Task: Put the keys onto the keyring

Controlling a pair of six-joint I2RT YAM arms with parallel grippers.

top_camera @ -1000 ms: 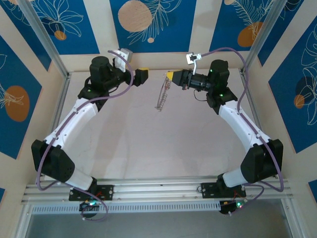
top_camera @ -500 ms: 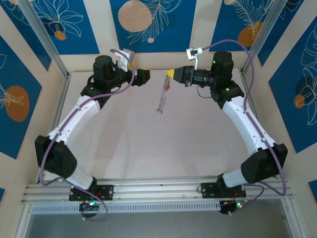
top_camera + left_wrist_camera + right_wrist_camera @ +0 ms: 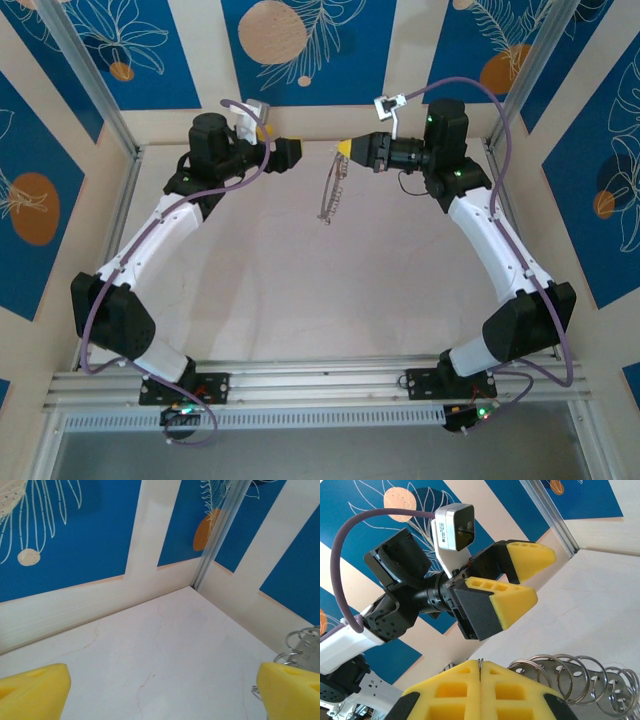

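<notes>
Saw keyring (image 3: 331,188) dangling near table's (image 3: 300,290) 12 o'clock, top end pinched by right gripper (image 3: 343,150), pads pressed together. Found left gripper (image 3: 293,152) at keyring's 9 o'clock, apart from it, fingers spread wide, facing right gripper.

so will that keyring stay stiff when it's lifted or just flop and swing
Probably floppy: the keyring hangs in a loose line from the right gripper, pinched at one end only, so it may swing. Likely light for its length, being thin open wire rings in the right wrist view. The smooth metal might slip between the shut yellow pads.
</notes>
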